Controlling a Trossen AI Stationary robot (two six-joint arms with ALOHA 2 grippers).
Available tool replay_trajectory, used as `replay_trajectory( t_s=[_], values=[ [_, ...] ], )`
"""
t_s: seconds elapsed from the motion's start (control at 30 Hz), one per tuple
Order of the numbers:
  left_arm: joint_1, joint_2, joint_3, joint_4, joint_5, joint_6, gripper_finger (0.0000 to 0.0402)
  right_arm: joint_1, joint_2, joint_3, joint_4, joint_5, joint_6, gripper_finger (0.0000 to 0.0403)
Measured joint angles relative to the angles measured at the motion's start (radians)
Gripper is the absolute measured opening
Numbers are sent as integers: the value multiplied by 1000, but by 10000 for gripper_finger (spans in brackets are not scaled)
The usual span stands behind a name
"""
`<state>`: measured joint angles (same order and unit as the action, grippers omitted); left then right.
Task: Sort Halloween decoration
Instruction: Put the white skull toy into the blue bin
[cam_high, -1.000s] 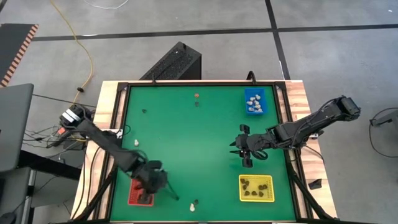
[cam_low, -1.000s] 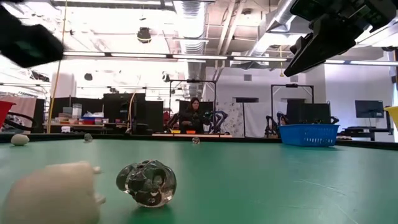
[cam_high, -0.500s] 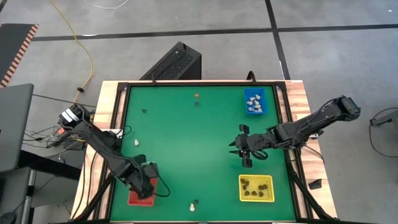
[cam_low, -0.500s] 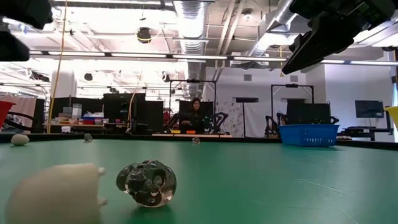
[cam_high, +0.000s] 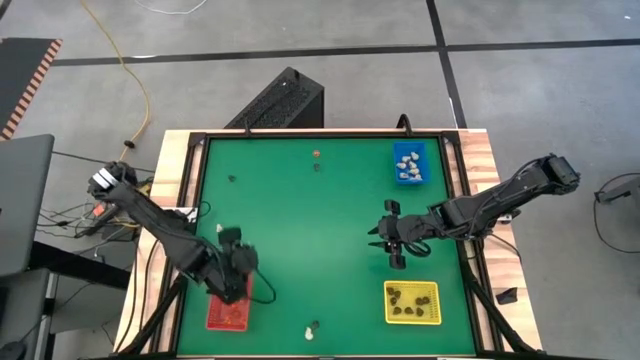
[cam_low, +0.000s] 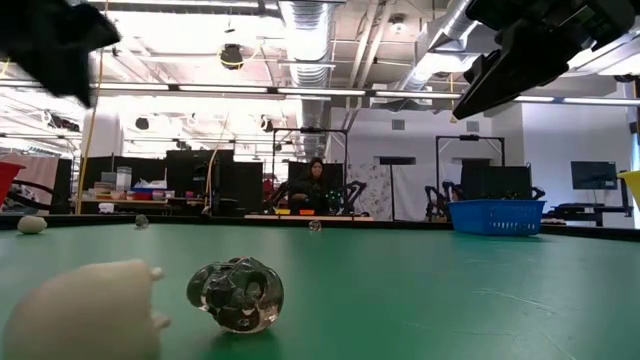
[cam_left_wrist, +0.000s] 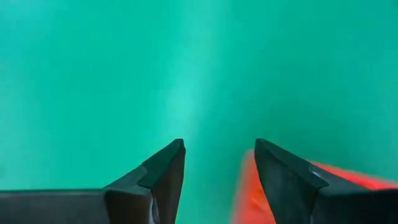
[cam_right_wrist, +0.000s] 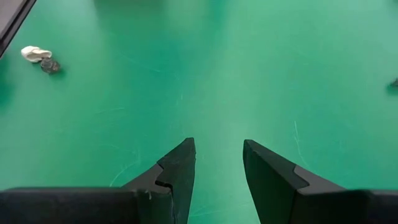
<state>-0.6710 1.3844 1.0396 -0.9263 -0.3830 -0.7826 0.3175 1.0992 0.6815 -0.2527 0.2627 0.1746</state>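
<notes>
Where green felt bench (cam_high: 300, 230) lies flat: one cream lump (cam_low: 85, 310) beside one glassy trinket (cam_low: 236, 294); left gripper (cam_left_wrist: 217, 165) and right gripper (cam_right_wrist: 217, 162), jaws apart, empty.

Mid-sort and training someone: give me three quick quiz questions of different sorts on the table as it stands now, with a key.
1. True or false: the left gripper carries a trinket.
2. Which tray holds the dark trinkets? A red tray B yellow tray C blue tray
3. Fill in: the cream trinket at the near edge lies beside a ____ trinket.

Key:
1. False; open and empty by the red tray.
2. B
3. Glassy

The right gripper waits open over bare mat.
</notes>
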Motion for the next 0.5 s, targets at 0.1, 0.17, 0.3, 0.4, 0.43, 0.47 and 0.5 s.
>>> replay_trajectory(
  t_s=[0.1, 0.17, 0.3, 0.4, 0.43, 0.47, 0.5],
  values=[
    [90, -41, 0, -154, -57, -85, 177, -7, 0, 0, 0, 0, 0, 166],
    [186, -50, -10, -290, 19, -186, 171, -7, 0, 0, 0, 0, 1, 166],
    [362, -61, -82, -370, 236, -177, 167, -6, 0, 0, -1, -3, 1, 166],
    [471, -58, -159, -299, 340, -132, 167, -5, 0, 0, -10, -3, 1, 166],
    [510, -57, -187, -265, 379, -122, 167, -5, 0, 0, -14, -3, 1, 166],
    [543, -56, -217, -233, 410, -111, 167, -5, 0, 0, -19, -3, 1, 166],
    [575, -56, -245, -212, 427, -98, 167, -5, 0, 0, -24, -3, 1, 166]
  ],
)
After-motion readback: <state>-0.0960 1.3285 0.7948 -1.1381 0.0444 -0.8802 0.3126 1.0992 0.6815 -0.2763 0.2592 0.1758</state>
